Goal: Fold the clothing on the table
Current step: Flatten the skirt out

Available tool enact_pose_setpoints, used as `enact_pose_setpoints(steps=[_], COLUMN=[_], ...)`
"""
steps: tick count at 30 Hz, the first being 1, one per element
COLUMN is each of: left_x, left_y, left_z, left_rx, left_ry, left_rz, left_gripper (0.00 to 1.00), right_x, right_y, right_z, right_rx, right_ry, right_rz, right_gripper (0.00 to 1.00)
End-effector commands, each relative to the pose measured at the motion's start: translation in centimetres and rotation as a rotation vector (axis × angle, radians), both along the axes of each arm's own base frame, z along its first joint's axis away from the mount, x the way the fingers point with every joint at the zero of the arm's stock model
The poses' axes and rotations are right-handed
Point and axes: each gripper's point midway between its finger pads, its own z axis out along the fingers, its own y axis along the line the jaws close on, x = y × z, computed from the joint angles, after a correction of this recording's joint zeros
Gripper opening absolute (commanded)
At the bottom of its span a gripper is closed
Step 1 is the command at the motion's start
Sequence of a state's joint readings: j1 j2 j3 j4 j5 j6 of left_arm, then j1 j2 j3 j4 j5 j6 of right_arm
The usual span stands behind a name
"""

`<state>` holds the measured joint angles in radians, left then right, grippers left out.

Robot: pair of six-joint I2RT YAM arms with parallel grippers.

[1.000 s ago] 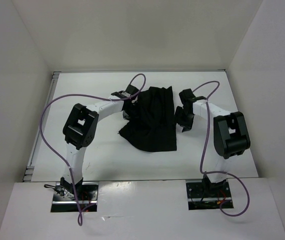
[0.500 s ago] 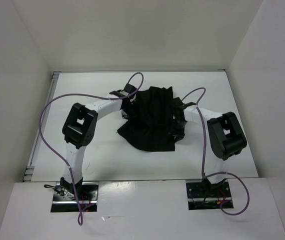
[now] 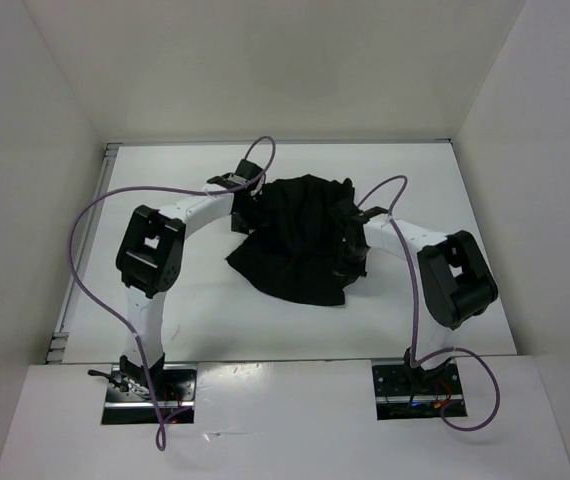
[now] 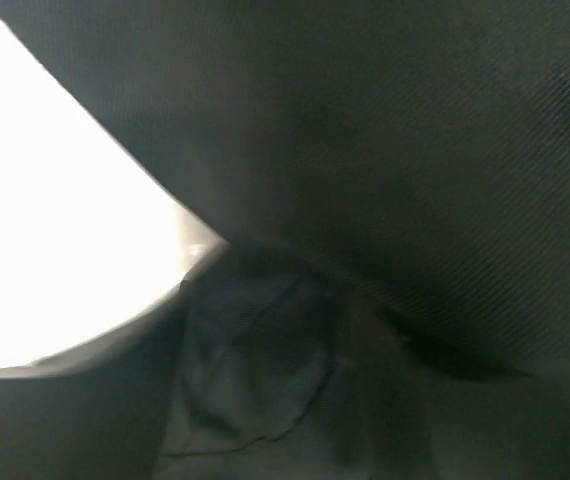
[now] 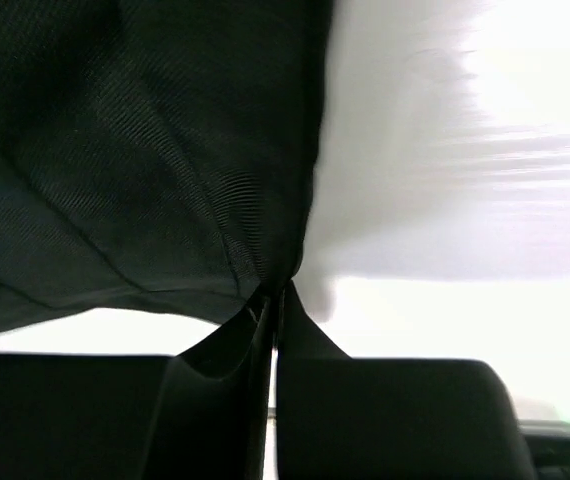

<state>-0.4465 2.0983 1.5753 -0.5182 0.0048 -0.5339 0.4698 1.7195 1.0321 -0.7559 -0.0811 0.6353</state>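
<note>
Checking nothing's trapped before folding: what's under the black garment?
Only the white table shows around the black garment. Anything beneath is covered; the right gripper pinches its edge.

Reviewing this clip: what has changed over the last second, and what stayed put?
The right hand moved left across the table to the right edge of the clothing and closed on it, so fabric is now pinched in it. The left hand shifted slightly left at the upper left corner; its gripper opened. The garment's far edge bunched up. Its near part stayed lying on the table.
</note>
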Motion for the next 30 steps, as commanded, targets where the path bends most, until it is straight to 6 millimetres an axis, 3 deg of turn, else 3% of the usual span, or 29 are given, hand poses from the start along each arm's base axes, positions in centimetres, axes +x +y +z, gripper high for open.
enact_pose_setpoints(steps=[1,2,3,4,6,7,8,9,10,13,14,16,17,19,20,21,22,25,26,28,29,30], left_x=[3.3,3.9,4.1,4.7,4.8,4.7,4.6,3.9,3.7,2.3,2.3,2.1,2.1,2.1,2.1,2.0,2.0,2.2,2.2,2.2,2.2,2.1], left_y=[3.1,3.6,4.3,5.8,7.4,8.5,9.1,9.5,9.8,10.3,10.3,10.8,10.8,11.3,11.3,11.1,11.1,11.1,10.9,10.9,10.9,10.8], left_z=[6.5,8.6,9.3,10.2,9.7,9.2,8.8,7.7,7.5,5.7,5.5,4.7,4.7,3.8,3.8,3.4,3.4,3.3,3.3,3.3,3.3,3.3], left_rx=[-0.047,-0.064,-0.067,-0.058,-0.029,-0.015,-0.011,-0.011,-0.020,-0.033,-0.037,-0.031,-0.031,-0.024,-0.024,-0.028,-0.028,-0.028,-0.036,-0.036,-0.036,-0.043], left_ry=[-0.150,-0.194,-0.208,-0.233,-0.223,-0.208,-0.199,-0.165,-0.163,-0.128,-0.127,-0.108,-0.108,-0.089,-0.089,-0.078,-0.078,-0.077,-0.074,-0.074,-0.074,-0.072], left_rz=[0.066,0.080,0.095,0.131,0.168,0.181,0.191,0.192,0.197,0.209,0.217,0.226,0.226,0.237,0.237,0.232,0.232,0.232,0.228,0.228,0.228,0.223], left_gripper=[0.74,0.76,0.80,0.81,0.82,0.82,0.82,0.82,0.82,0.82,0.82,0.82,0.82,0.82,0.82,0.82,0.82,0.82,0.82,0.82,0.82,0.82], right_x=[4.5,4.8,6.6,7.4,9.9,10.7,11.1,13.0,13.8,16.3,15.7,15.7,14.7,13.2,12.8,11.9,11.9,13.0,12.6,13.3,12.1,11.5], right_y=[-3.7,-3.9,-3.9,-3.9,-2.4,-1.8,-0.3,1.3,2.5,7.9,10.6,13.3,13.4,13.9,13.2,12.2,11.5,8.0,6.6,3.6,1.8,0.9], right_z=[4.6,5.4,7.2,7.2,9.1,8.7,9.0,10.8,10.7,15.9,18.9,24.3,27.9,32.5,33.0,34.6,34.7,30.4,27.1,22.6,19.1,17.3], right_rx=[-0.116,-0.133,-0.124,-0.137,-0.089,-0.080,-0.054,-0.013,0.009,0.263,0.412,0.607,0.690,0.822,0.830,0.852,0.852,0.735,0.675,0.507,0.426,0.376], right_ry=[-0.163,-0.171,-0.226,-0.226,-0.281,-0.268,-0.276,-0.339,-0.351,-0.477,-0.509,-0.641,-0.711,-0.818,-0.833,-0.872,-0.880,-0.818,-0.731,-0.665,-0.561,-0.518], right_rz=[-0.100,-0.103,-0.111,-0.099,-0.086,-0.072,-0.029,-0.007,0.033,0.142,0.221,0.318,0.352,0.440,0.441,0.453,0.434,0.303,0.240,0.110,0.042,0.017], right_gripper=[0.00,0.00,0.00,0.00,0.00,0.00,0.00,0.00,0.00,0.00,0.00,0.00,0.00,0.00,0.00,0.00,0.00,0.00,0.00,0.00,0.00,0.00])
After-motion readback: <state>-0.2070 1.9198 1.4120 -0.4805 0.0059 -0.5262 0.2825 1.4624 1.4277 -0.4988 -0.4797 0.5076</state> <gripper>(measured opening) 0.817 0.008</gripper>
